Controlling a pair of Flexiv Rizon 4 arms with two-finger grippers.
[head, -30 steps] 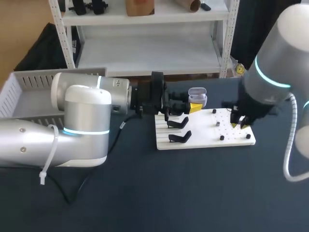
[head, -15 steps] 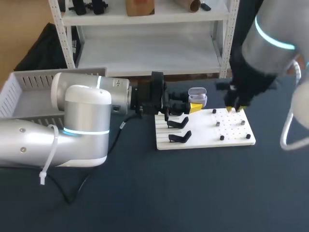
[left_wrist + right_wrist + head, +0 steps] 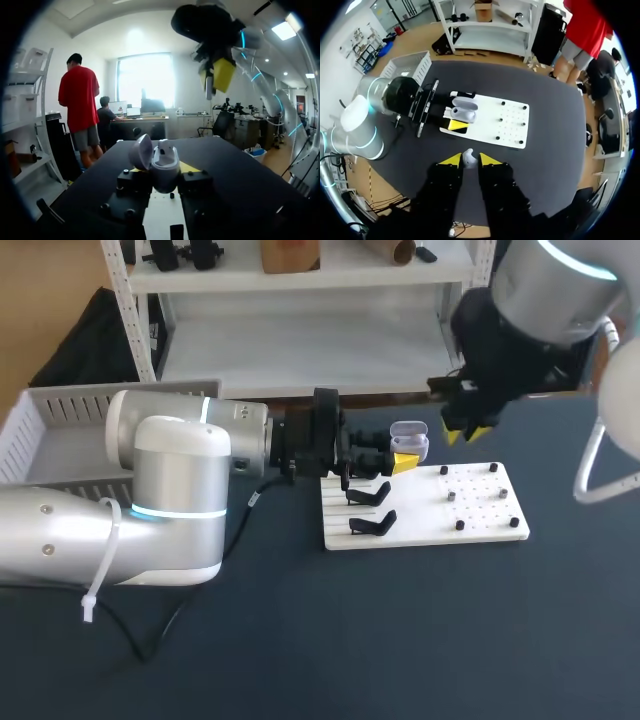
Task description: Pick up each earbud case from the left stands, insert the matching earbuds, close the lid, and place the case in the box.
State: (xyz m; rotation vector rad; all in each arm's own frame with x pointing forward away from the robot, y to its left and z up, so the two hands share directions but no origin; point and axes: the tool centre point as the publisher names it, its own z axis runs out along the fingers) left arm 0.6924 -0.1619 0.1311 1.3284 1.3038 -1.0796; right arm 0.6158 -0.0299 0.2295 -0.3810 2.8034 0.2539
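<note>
Pinching a small white earbud (image 3: 468,157) in the right claw (image 3: 466,160), up well above the desk (image 3: 400,640) and white board (image 3: 480,517), and clamping the case (image 3: 165,167), lid (image 3: 141,152) open, in the left claw (image 3: 163,171), just beside the two black stands (image 3: 370,496) on that board.

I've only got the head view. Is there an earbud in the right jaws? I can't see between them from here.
Observer: Yes. The right wrist view shows a small white earbud pinched between the yellow tips of the right jaws.
Operator: And the case, is it ready to take it?
Observer: In the left wrist view the case stands upright, clamped in the left jaws, its lid swung open to one side.
Operator: How close are the right jaws to it?
Observer: That same view shows the right jaws high above the case, not touching it.
</note>
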